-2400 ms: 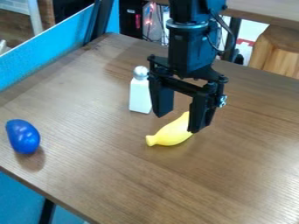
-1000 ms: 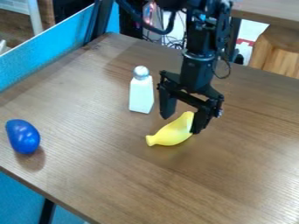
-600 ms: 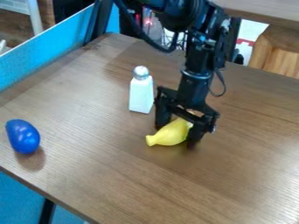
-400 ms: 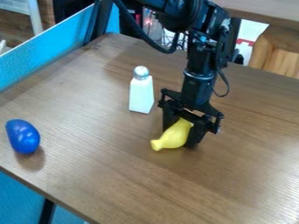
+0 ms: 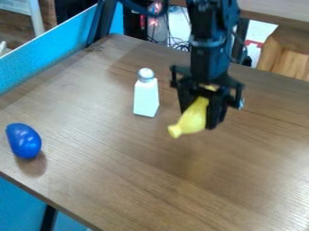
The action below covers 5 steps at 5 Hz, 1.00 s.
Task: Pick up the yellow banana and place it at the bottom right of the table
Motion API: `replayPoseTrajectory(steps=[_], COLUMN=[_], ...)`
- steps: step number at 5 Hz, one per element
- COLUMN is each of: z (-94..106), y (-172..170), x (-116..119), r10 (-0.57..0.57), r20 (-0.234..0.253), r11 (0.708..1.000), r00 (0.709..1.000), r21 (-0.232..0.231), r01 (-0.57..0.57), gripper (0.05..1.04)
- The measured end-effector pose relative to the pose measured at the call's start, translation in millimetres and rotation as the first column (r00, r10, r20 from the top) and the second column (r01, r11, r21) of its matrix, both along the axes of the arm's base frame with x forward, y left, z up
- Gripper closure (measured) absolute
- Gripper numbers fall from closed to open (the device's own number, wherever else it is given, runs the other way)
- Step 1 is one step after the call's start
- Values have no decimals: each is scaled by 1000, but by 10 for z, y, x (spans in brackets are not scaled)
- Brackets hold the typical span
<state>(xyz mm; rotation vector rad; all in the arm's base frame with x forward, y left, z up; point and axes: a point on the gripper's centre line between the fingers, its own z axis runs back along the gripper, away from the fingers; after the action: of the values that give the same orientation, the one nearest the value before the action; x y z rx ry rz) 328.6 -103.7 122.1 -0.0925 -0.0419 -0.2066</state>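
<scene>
Cam view: the gripper [image 5: 198,119] is squeezing the yellow toy [image 5: 191,118], up over the brown table [image 5: 109,180]. The toy tilts w/ its thin end poking down & out. It might slip or twist b/c it looks smooth & round. The white bottle [image 5: 146,97] stands near; a swing that way could knock it over b/c it's tall & thin. The blue toy [image 5: 24,140] is well apart, so prob. OK.

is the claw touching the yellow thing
Touching. The camera view shows the yellow thing clamped between the two fingers of the claw, its narrow end poking out toward the lower left.
</scene>
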Motion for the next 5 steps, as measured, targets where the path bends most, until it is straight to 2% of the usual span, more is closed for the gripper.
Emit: replayPoseTrajectory(steps=[1, 2, 3, 4, 5], z=[77, 73, -176, -352, -653], y=[-325, -604, -950, -1165, -1311], x=[-204, -374, -645, -823, -874], r10=[-100, -195, -280, -344, -384], r20=[-3, -34, -134, -198, -281], r11=[992, 977, 950, 928, 906], r00=[995, 980, 950, 918, 879], r21=[76, 75, 103, 80, 67], r01=[100, 197, 295, 365, 418], gripper=[477, 477, 477, 477, 480])
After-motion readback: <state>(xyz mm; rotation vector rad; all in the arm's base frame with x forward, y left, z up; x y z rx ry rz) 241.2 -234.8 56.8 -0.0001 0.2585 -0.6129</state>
